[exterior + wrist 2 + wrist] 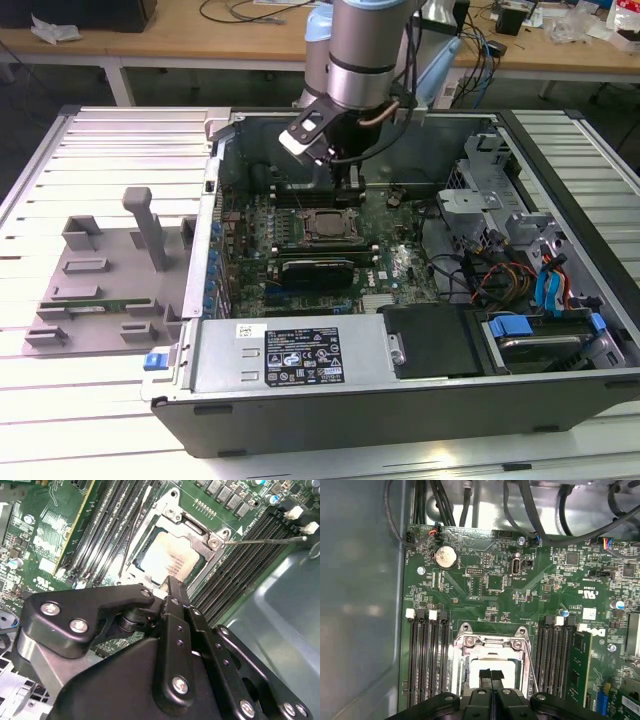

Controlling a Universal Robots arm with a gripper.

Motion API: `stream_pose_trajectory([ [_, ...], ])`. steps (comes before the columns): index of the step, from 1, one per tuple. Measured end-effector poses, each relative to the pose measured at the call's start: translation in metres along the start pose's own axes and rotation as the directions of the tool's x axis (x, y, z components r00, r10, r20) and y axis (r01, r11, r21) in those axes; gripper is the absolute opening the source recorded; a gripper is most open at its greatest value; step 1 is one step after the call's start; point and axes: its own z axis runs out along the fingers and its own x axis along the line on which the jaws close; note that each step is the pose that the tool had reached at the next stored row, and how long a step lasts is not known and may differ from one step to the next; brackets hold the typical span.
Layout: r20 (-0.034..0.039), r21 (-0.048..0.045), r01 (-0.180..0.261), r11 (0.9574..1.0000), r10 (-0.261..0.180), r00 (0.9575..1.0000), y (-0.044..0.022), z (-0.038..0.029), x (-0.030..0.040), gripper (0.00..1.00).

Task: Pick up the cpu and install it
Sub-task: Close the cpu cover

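The cpu (170, 560) lies flat in the socket frame (192, 530) of the green motherboard (490, 582), its silver-grey top facing up. It also shows in the first wrist view as a pale square cpu (472, 667) and in the exterior view as the cpu (325, 226) inside the open computer case. My gripper (491, 676) hangs just above it with its two black fingers pressed together and nothing between them. In the second wrist view the gripper (172, 587) stands over one edge of the chip. In the exterior view the gripper (352, 190) is over the socket's far side.
Memory slots (427, 655) flank the socket, and a green memory stick (580, 665) stands in one. Cables (545, 520) run along the case wall. A drive cage (530, 250) is at the exterior view's right, and a grey fixture (100, 280) lies outside the case at its left.
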Motion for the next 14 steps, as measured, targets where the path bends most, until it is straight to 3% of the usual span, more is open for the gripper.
stream_pose_trajectory([
  [3,0.0001,0.0001,0.000,1.0000,0.000,1.0000,-0.0004,-0.0122,-0.0003,0.11],
  [7,0.0000,0.0000,0.000,1.0000,0.000,1.0000,-0.0007,-0.0236,-0.0005,0.11],
  [14,0.0000,0.0000,0.000,1.0000,0.000,1.0000,-0.0008,-0.0252,-0.0005,0.11],
])
